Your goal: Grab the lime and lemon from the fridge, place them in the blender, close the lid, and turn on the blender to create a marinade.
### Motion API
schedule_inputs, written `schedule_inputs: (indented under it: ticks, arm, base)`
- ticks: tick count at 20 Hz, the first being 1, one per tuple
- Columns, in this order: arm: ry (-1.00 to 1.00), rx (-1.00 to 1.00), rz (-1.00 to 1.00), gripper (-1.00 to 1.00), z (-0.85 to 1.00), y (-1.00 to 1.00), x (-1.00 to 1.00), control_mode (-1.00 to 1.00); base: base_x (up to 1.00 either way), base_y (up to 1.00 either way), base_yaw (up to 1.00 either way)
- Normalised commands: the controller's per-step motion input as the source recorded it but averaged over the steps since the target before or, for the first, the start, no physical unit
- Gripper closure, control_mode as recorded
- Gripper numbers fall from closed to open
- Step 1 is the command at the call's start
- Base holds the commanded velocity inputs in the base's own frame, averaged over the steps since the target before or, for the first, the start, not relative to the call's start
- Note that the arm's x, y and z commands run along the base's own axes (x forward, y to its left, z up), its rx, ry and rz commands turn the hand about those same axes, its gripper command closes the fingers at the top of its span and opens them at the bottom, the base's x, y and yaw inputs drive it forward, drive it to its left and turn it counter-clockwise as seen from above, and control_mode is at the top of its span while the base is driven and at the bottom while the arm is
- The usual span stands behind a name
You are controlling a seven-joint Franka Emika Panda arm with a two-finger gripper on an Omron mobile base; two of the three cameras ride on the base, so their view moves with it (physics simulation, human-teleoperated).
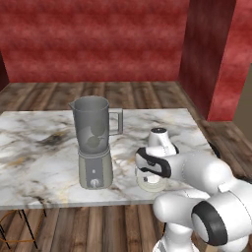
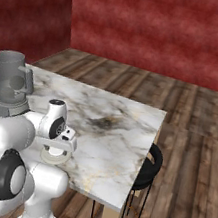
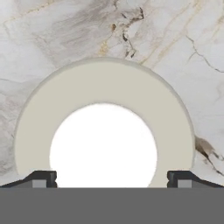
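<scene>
the gripper (image 3: 112, 179) hangs straight over the lid (image 3: 105, 127), its fingers (image 3: 41, 178) spread wide at either side of the white disc and not gripping it. the lid lies flat on the marble counter (image 1: 39, 147), just beside the blender (image 1: 93, 142). two dim round shapes sit inside the jar, likely the lime and lemon, so the fruit looks loaded. lid and knob are left, i judge. red walls and plank floor surround the counter; a black stool (image 2: 146, 166) stands at its edge.

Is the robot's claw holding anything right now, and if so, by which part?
Nothing is held yet. The open gripper hovers right over the lid lying on the marble counter.
</scene>
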Motion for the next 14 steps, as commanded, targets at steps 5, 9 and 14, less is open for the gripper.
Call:
schedule_inputs:
  ticks: [5, 9, 14]
  arm:
    - [0.0, 0.0, 0.0, -1.0, -0.23, 0.04, 0.0, -1.0]
    - [0.0, 0.0, 0.0, -1.0, -0.13, 0.02, 0.0, -1.0]
    - [0.0, 0.0, 0.0, -1.0, -0.05, 0.0, 0.0, -1.0]
  base:
    - [0.0, 0.0, 0.0]
    - [0.0, 0.0, 0.0]
    - [0.0, 0.0, 0.0]
